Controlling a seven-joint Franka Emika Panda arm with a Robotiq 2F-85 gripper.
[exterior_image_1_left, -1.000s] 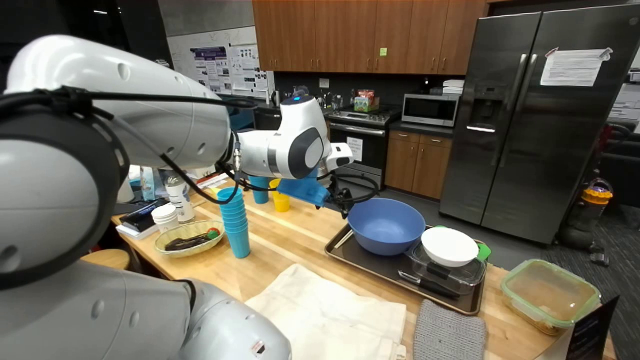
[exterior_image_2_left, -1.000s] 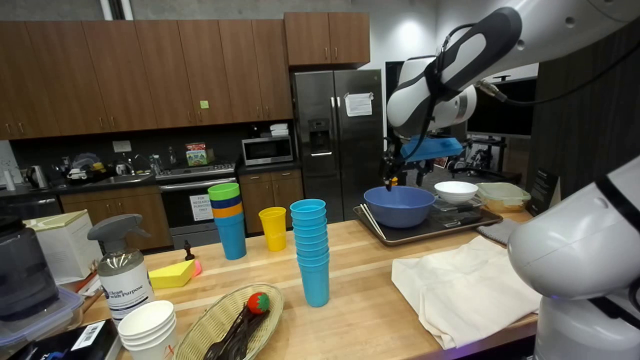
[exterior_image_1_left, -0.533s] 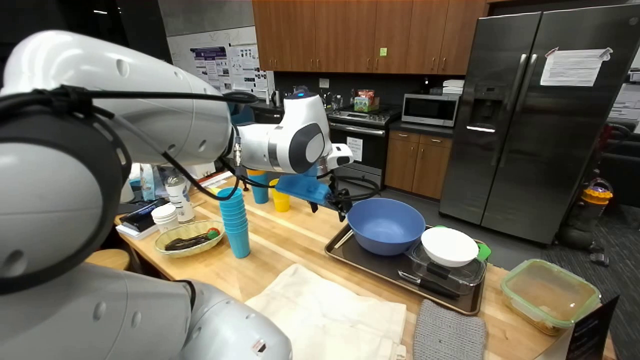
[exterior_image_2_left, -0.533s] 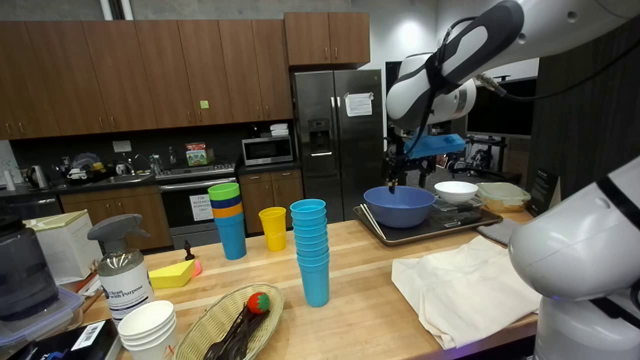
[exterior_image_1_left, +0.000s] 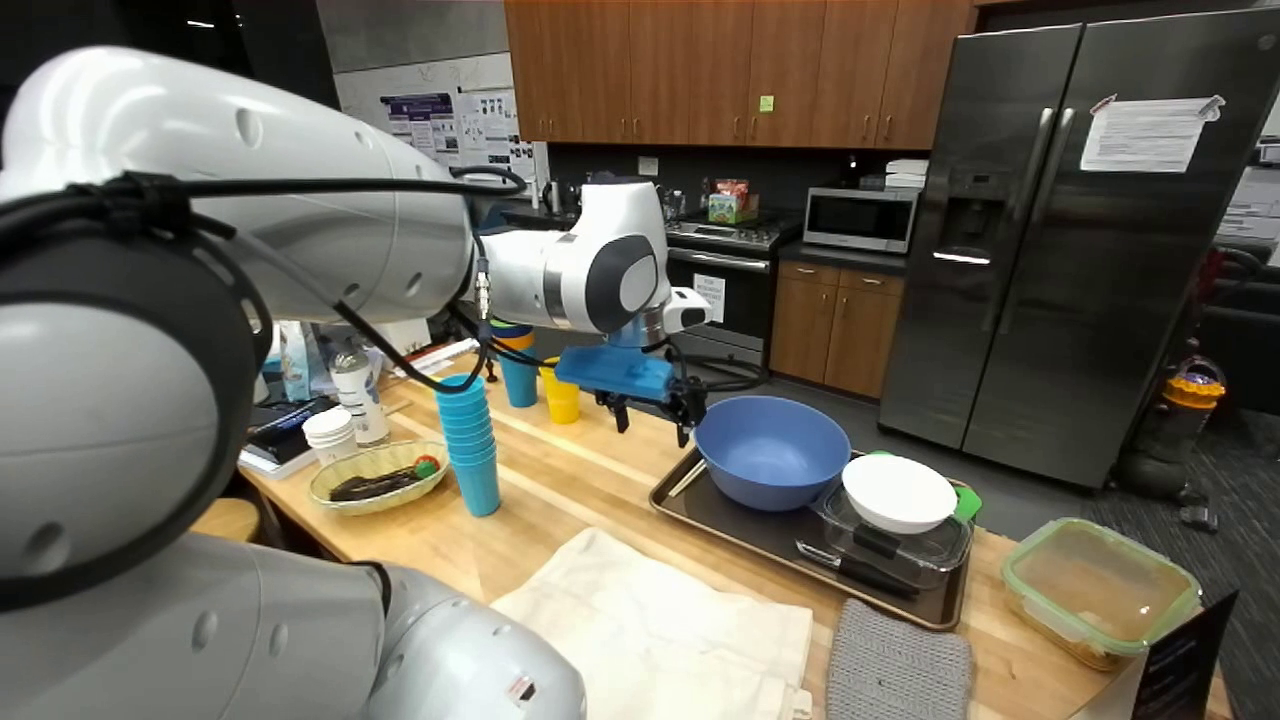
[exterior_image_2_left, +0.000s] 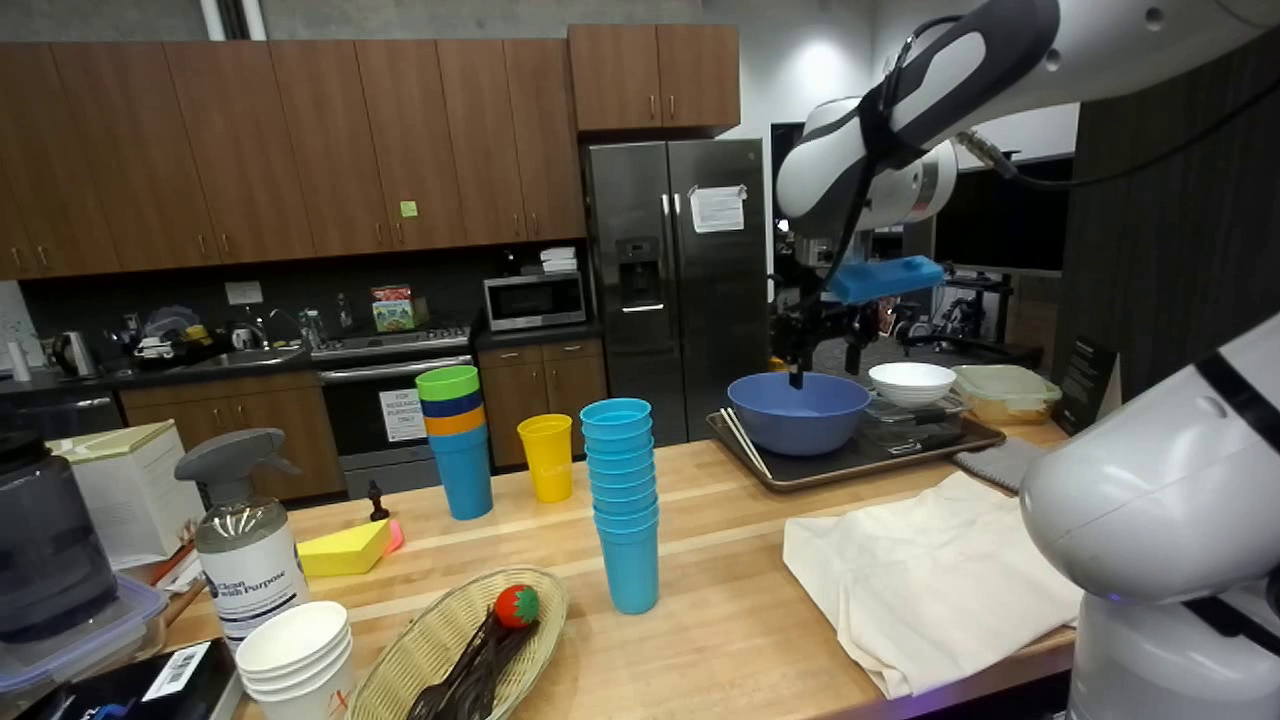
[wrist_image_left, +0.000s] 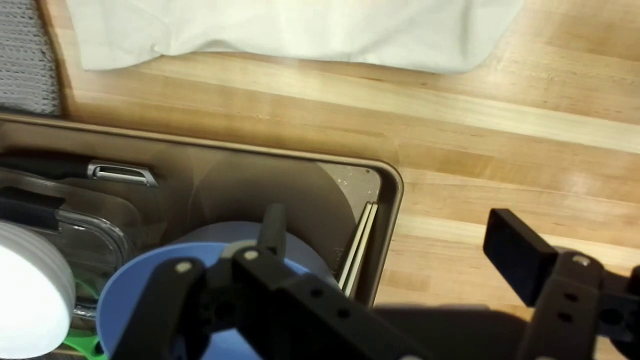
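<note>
Wooden cabinets (exterior_image_1_left: 740, 70) are spanning the top of the frame in an exterior view, and a dark steel refrigerator (exterior_image_1_left: 1095, 260) is standing at the upper right. Below, a pale wooden table (exterior_image_1_left: 570, 470) is stretching from the left toward the lower right corner. Near the center of that view, the gripper (exterior_image_1_left: 652, 427) is hanging above the table, just beside the left rim of a blue bowl (exterior_image_1_left: 772, 460). Its fingers (wrist_image_left: 522, 255) are standing wide apart, released, and in the wrist view the table and the corner of a dark tray (wrist_image_left: 320, 195) are showing through the gap. One finger is covering part of the bowl at the lower center there; the overlap is hiding whether the two are touching.

On the tray, the blue bowl is sitting upright, right of center in both exterior views. Two pale sticks (wrist_image_left: 355, 245) are lying along the tray's short side, and a peeler (wrist_image_left: 65, 167) is resting at the wrist view's left edge. Right of the blue bowl in both exterior views, a white bowl (exterior_image_1_left: 900, 493) is resting on a clear container (exterior_image_1_left: 925, 562). Lower in the frame, a cream cloth (exterior_image_1_left: 660, 630) is lying near the tray.
</note>
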